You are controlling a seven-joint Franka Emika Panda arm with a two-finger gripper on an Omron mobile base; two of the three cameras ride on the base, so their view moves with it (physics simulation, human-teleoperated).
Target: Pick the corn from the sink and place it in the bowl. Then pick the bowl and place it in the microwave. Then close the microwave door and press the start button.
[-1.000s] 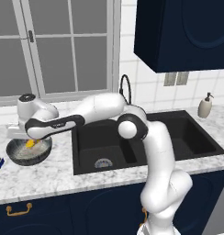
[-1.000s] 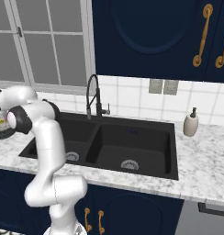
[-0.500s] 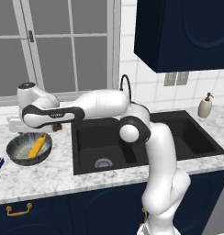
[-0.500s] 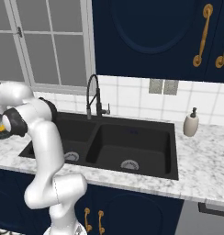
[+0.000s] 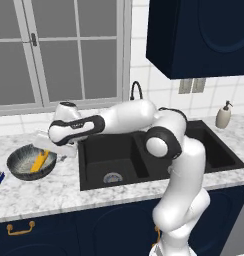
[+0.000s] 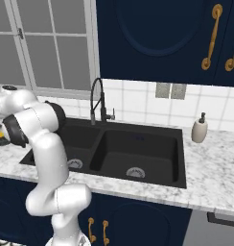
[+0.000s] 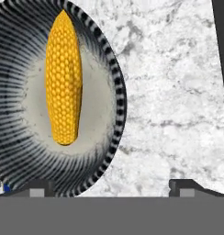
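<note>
Corn (image 7: pixel 64 78) lies inside the bowl (image 7: pixel 107 151) at frame left. Tool (image 7: pixel 111 186), jaws wide and empty, straddles the rim over marble worktop (image 7: pixel 178 92); grip the rim squarely.

Rendered scene, bright and even, no single light source evident. Marble counter (image 5: pixel 54 192) pale, near shadowless; soft dark patch under bowl (image 5: pixel 30 163). Sink (image 6: pixel 133 153) basins matte black, little detail inside, drains faintly visible. White arm shows smooth shading, no hard glare. Hand view sharp: corn (image 7: pixel 64 80) kernels crisp, marble slightly soft. Base views coarse, edges undistorted.
</note>
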